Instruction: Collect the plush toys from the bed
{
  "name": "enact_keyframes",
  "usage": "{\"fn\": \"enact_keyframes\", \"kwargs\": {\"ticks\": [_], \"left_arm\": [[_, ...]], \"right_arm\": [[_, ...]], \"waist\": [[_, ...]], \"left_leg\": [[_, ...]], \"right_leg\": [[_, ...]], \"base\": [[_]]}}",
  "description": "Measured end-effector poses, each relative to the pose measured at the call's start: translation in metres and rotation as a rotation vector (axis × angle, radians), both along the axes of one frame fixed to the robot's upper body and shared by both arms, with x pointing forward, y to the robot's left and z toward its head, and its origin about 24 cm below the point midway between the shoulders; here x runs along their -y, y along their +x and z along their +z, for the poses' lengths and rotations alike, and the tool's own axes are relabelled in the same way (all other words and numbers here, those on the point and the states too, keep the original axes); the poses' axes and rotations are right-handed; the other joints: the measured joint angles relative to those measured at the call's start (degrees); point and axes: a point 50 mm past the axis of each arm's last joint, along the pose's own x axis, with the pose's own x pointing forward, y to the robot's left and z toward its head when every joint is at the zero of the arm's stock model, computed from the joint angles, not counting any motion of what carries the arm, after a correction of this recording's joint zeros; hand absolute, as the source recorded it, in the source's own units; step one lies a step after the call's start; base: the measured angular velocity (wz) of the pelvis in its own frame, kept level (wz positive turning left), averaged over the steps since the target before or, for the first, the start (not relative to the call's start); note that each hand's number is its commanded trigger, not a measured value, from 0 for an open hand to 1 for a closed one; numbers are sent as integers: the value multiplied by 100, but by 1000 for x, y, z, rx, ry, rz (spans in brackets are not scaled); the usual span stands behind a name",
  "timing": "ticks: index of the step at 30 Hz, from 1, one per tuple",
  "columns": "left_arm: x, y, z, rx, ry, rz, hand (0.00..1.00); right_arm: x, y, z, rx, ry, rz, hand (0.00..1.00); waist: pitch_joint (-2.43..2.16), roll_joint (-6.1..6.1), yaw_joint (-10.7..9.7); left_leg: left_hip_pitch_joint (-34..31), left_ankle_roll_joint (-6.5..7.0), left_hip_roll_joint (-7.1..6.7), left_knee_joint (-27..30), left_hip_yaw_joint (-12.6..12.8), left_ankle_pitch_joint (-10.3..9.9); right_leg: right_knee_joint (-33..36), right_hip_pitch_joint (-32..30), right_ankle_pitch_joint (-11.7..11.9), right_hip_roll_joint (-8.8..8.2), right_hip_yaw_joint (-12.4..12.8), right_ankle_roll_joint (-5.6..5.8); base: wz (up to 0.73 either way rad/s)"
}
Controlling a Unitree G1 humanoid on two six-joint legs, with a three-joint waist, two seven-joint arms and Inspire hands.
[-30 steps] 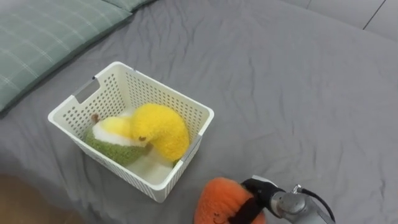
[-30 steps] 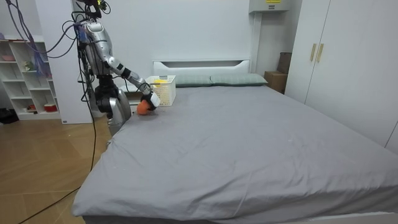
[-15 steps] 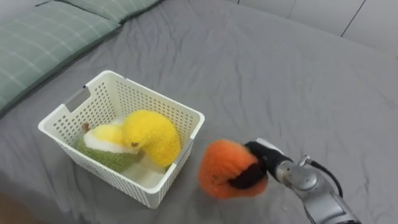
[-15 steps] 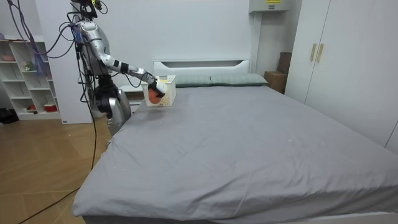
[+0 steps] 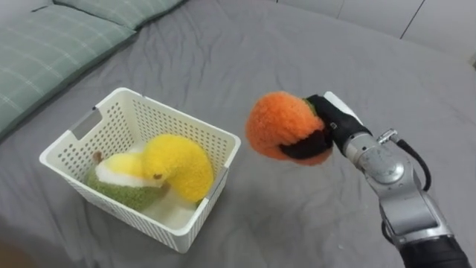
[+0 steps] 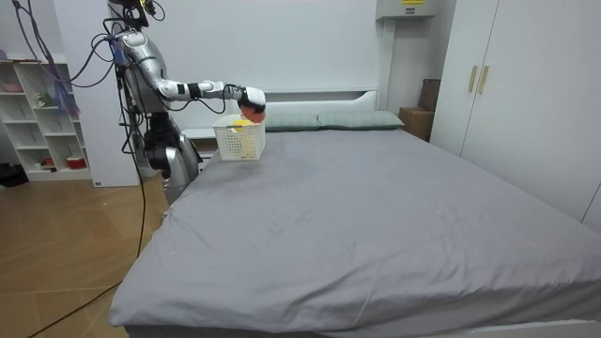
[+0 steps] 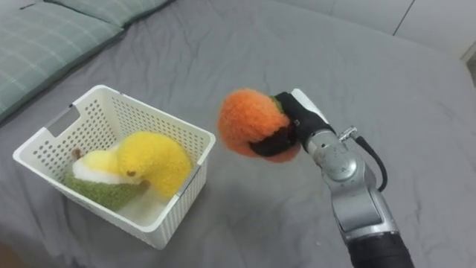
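The basket (image 5: 186, 126) is open-topped, its floor crowded by plush toys (image 5: 175, 165). Right of the basket the bed (image 5: 245, 67) lies bare; above that, the right hand (image 5: 332, 123) clasps the orange toy (image 5: 279, 126).

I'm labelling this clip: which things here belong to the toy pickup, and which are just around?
Job: orange plush toy, held in the right hand; white basket; yellow plush toy and green plush toy inside it; bed.
Just around: checked pillow; wardrobe; shelf unit.
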Motion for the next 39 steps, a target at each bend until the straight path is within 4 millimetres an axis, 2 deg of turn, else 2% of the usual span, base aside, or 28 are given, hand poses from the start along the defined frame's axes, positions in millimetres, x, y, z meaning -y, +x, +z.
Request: {"fn": "enact_keyframes", "kwargs": {"ticks": [5,8,9,11,13,15,16,19,20,21,22,25,27,33,39], "left_arm": [[-4,-3,1,0,9,27,0],[-5,-2,1,3,12,25,0],[-5,-1,1,2,14,21,0],[-5,-2,1,-5,25,4,0],[-6,-1,2,-3,30,0,0],[-7,0,3,-4,28,13,0],[-7,0,3,-6,30,15,0],[-9,-1,3,-24,30,18,0],[-9,-1,3,-27,31,19,0],[-10,-2,3,-33,30,20,0],[-9,-2,2,-38,29,20,0],[-10,-2,2,-53,32,15,0],[-11,-2,3,-64,40,1,0],[-12,-3,3,-98,52,-9,0],[-13,3,6,-79,66,-26,0]], "right_arm": [[-5,8,20,81,3,8,100],[-8,10,23,91,10,15,100],[-8,10,23,89,11,18,96],[-10,10,22,86,10,23,80],[-10,10,22,82,12,22,73],[-10,10,21,73,8,17,62],[-10,10,21,71,3,18,61],[-21,13,23,70,-34,55,49],[-24,13,24,72,-37,64,20],[-29,15,26,79,-43,84,7],[-32,17,27,79,-46,95,0],[-35,24,26,52,-69,96,0],[-34,25,24,39,-74,87,0],[-39,25,23,31,-64,83,0],[-38,25,23,44,-61,67,0]], "waist": [[-7,-11,74],[-21,-49,183],[-33,-70,223],[-45,-98,318],[-39,-124,389],[-39,-148,550],[-35,-156,575],[-10,-206,674],[0,-214,688],[28,-234,731],[38,-247,804],[32,-293,896],[25,-313,1011],[29,-334,1128],[31,-332,1130]], "left_leg": [[53,0,2,-3,-9,1],[53,0,-6,-2,-54,1],[54,0,-9,1,-77,2],[56,0,-9,2,-81,2],[47,-1,-15,2,-105,1],[16,2,-28,3,-158,8],[6,1,-33,3,-186,13],[-70,-12,-49,20,-331,32],[-80,-13,-55,20,-366,41],[-93,-15,-62,21,-400,52],[-130,-16,-73,25,-442,60],[-191,-8,-130,37,-582,92],[-244,-4,-149,46,-632,98],[-326,8,-240,48,-849,176],[-391,-6,-268,142,-952,189]], "right_leg": [[0,37,1,0,-4,0],[-1,79,1,2,-14,1],[-1,92,1,2,-15,1],[-1,92,0,3,-12,1],[-1,95,1,0,-65,1],[0,90,0,-9,-137,1],[0,88,0,-10,-159,1],[-3,70,0,-11,-305,1],[-5,70,0,-13,-336,1],[-8,67,0,-12,-356,2],[-19,67,0,-14,-411,2],[-79,85,-1,-37,-563,2],[-88,76,-2,-41,-557,5],[-88,78,-23,-86,-624,39],[-86,70,-29,-78,-619,46]], "base": [[0],[5],[10],[3],[7],[13],[15],[22],[24],[20],[19],[26],[15],[21],[10]]}}
